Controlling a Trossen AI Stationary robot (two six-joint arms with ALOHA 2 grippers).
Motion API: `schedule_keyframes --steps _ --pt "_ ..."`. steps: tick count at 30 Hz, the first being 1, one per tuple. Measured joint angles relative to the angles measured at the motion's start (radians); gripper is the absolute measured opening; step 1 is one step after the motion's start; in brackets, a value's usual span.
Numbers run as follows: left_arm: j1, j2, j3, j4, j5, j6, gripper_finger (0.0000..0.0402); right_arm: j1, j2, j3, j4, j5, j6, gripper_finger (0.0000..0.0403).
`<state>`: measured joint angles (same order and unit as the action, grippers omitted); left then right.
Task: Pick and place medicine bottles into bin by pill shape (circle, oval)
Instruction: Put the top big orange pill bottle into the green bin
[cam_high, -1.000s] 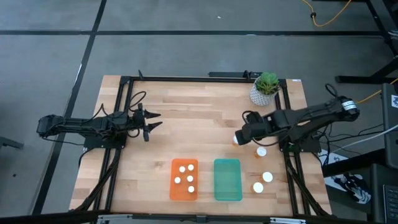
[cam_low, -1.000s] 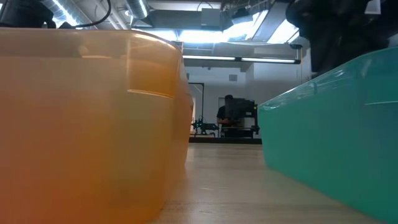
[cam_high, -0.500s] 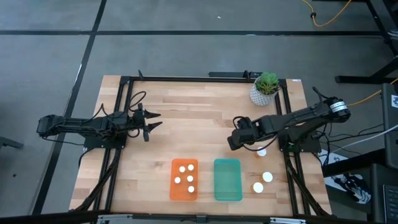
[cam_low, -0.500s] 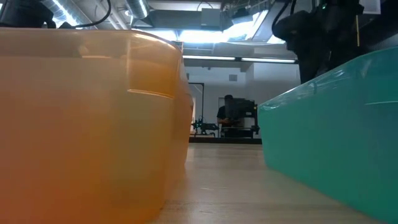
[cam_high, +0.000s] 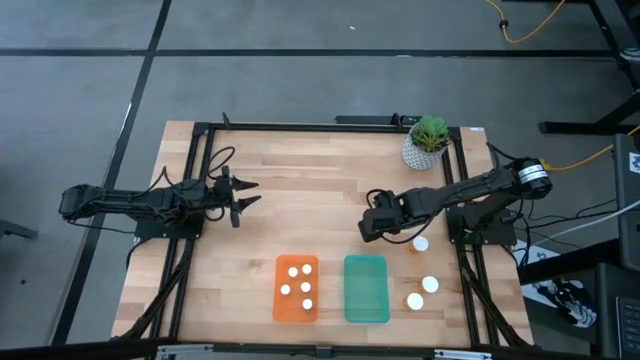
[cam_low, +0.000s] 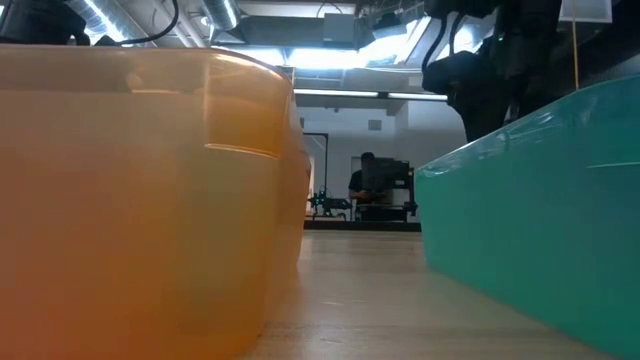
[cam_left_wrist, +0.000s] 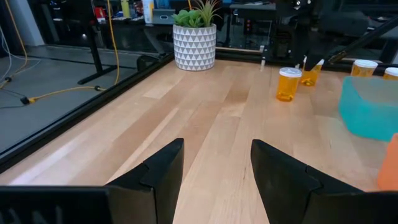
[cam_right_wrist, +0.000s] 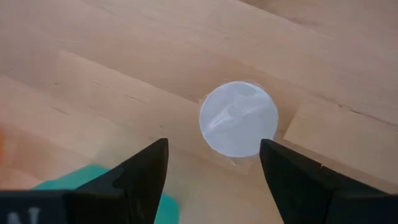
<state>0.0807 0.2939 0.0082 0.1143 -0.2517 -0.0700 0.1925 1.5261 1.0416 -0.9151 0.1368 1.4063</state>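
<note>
An amber medicine bottle with a white cap (cam_right_wrist: 238, 118) stands upright on the wood table, just right of the table's middle. My right gripper (cam_right_wrist: 213, 144) hangs above it, pointing down, open, fingers apart on either side of the cap and touching nothing. In the high view the right gripper (cam_high: 374, 226) hides this bottle. The left wrist view shows the bottle (cam_left_wrist: 288, 84) standing below the right arm. Three more bottles (cam_high: 421, 243) (cam_high: 430, 284) (cam_high: 414, 300) stand near the right edge. The orange bin (cam_high: 297, 288) holds several small white discs; the teal bin (cam_high: 366, 288) lies beside it. My left gripper (cam_high: 238, 205) waits open at the left.
A white pot with a green plant (cam_high: 428, 142) stands at the far right corner. Black frame rails (cam_high: 205, 180) run along the table's left and right sides. In the low view the two bins (cam_low: 140, 200) (cam_low: 540, 200) fill the foreground, and a person (cam_low: 368, 180) sits far off.
My right gripper has moved toward the table's left and down, coming over the bottle that stood beside it a second ago. That bottle has stayed in place.
</note>
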Motion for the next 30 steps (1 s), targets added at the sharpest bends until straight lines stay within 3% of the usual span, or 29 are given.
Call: schedule_keyframes --steps 17,30 --pt "0.000 0.000 0.000 0.000 0.000 0.000 0.0179 0.000 0.000 0.000 0.029 0.020 0.006 0.0256" --pt "0.000 0.000 0.000 0.000 0.000 0.000 0.0179 -0.016 0.000 0.000 -0.046 0.020 0.028 0.0288"
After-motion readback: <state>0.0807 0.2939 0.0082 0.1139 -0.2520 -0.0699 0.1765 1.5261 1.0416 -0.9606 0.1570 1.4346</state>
